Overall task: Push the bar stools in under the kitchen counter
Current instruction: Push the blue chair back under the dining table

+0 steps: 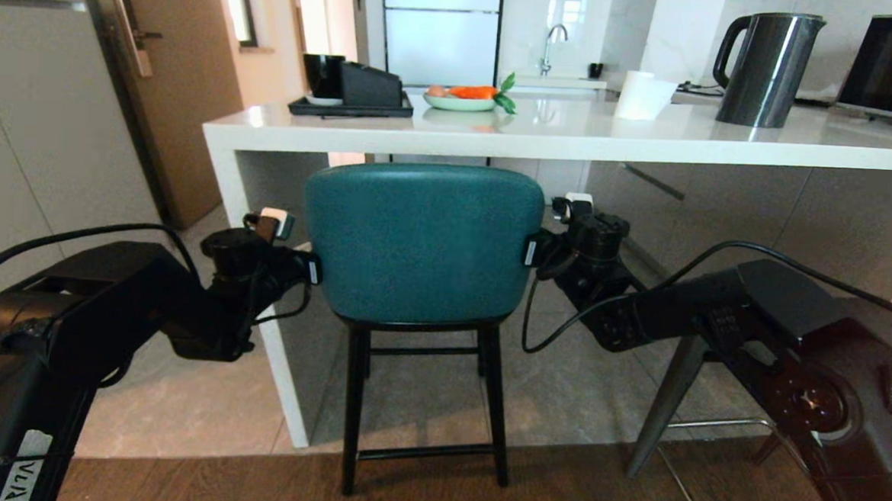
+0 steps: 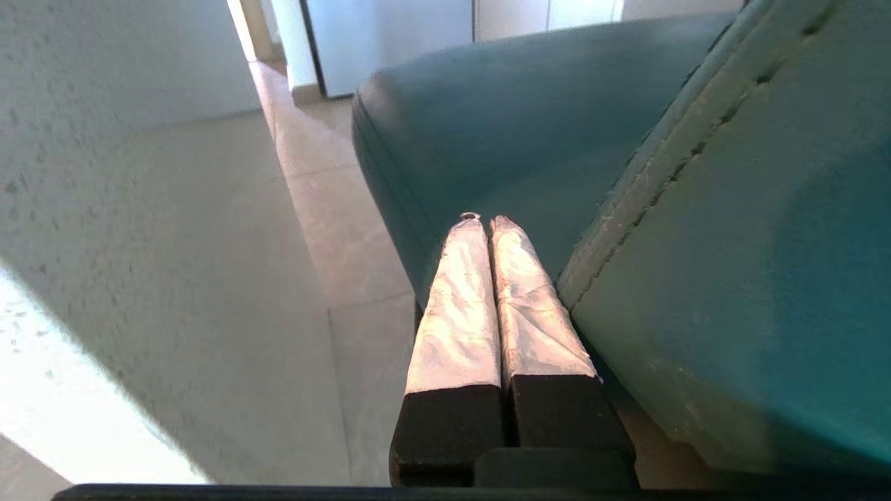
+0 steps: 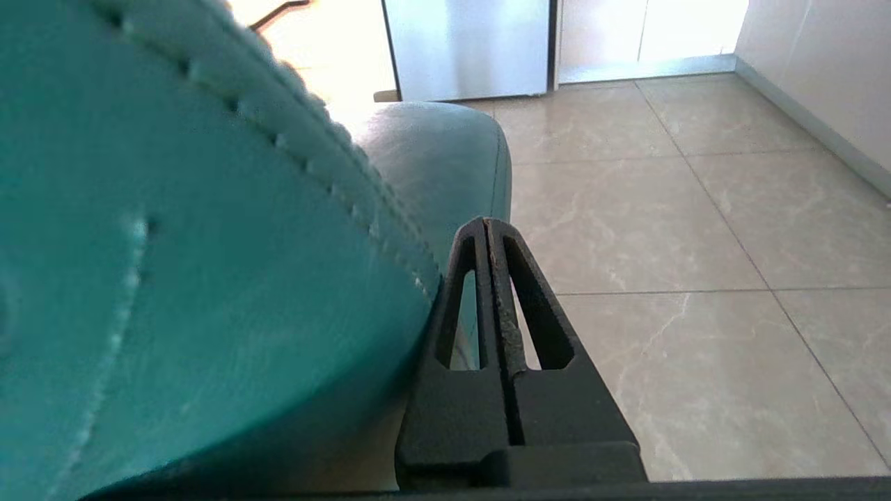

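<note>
Both claws are clenched with nothing between the fingers. Left gripper [image 2: 485, 221] lies along the left edge of the teal stool [image 1: 421, 243] back; right gripper [image 3: 486, 224] lies along the right edge. In the head view the fingertips of each are hidden behind the backrest edges, so contact is judged from the wrist views: each closed finger pair sits just beside or against the padded side, and firm touching cannot be confirmed.

Stools counted: two. One teal stool stands in front of the counter [image 1: 574, 139], its back below the slab edge and its black legs on the line where tile meets wood floor. Only grey legs and a thin metal footrest of the second stool [image 1: 667, 403] show; its seat and back are covered by the right arm.

Only the head view shows the counter top, which carries one dark kettle [image 1: 767, 69], one white paper roll [image 1: 641, 95], one plate of food [image 1: 461, 98] and one black tray [image 1: 350, 108] with dark items. The teal seat cushion appears only in the wrist views. The white side panel [image 2: 139, 243] of the counter fills much of the left wrist view, close beside the stool. The counter's right end is cut off.
</note>
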`<state>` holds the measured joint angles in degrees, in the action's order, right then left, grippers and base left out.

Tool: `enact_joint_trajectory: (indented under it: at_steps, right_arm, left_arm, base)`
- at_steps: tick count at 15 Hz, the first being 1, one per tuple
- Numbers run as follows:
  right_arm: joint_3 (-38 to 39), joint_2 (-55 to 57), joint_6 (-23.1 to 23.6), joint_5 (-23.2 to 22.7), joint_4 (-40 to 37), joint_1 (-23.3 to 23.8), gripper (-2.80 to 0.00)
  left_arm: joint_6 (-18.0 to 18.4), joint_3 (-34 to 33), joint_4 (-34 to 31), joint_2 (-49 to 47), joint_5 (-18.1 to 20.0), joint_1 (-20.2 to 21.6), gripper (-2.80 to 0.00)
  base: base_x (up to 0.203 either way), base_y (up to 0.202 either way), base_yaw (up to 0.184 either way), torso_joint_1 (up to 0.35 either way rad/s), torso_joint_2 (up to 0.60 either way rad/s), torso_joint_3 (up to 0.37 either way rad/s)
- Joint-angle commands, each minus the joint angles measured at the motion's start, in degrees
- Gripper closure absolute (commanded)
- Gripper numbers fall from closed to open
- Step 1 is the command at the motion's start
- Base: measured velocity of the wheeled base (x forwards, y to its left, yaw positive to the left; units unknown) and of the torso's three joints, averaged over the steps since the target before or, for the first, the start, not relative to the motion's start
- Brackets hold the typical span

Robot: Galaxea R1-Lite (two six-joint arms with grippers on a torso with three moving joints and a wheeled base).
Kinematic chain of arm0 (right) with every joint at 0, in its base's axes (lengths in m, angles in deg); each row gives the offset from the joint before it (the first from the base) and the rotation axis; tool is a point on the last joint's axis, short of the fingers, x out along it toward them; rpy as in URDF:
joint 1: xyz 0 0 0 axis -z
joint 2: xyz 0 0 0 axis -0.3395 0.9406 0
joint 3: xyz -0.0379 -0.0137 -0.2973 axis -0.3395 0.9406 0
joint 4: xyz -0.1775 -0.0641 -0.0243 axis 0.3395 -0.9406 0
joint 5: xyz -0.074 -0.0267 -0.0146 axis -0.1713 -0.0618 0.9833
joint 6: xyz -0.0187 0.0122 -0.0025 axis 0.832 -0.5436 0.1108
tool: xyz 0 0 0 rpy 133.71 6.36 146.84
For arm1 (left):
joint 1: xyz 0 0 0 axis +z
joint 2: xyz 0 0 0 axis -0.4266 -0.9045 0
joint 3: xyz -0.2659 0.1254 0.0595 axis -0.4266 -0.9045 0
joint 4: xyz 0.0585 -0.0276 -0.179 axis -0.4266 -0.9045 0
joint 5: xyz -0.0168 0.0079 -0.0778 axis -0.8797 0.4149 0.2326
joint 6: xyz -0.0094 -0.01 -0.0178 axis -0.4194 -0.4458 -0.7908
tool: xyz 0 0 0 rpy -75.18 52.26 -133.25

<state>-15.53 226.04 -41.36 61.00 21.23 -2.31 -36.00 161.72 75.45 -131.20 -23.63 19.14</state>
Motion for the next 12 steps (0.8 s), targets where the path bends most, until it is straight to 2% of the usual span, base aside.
enact_joint_trajectory:
  at_steps: [1, 7, 12]
  right_arm:
    - [-0.17, 0.55, -0.01, -0.11, 0.06, 0.2, 0.0]
    - [-0.25, 0.55, 0.1, -0.11, 0.04, 0.88, 0.0]
    - [-0.6, 0.49, 0.34, -0.11, -0.13, 0.93, 0.0]
  left_arm:
    - [0.07, 0.58, 0.24, -1.23, -0.37, -0.04, 0.0]
    - [0.25, -1.0, 0.06, -0.61, -0.37, -0.66, 0.0]
    - [0.25, -0.82, 0.37, -0.44, -0.37, -0.66, 0.0]
  base:
    - [0.0, 0.0, 0.0, 0.0, 0.0, 0.0]
    - [0.0, 0.0, 0.0, 0.0, 0.0, 0.0]
    - [0.166, 0.0, 0.0, -0.001, 0.0, 0.005]
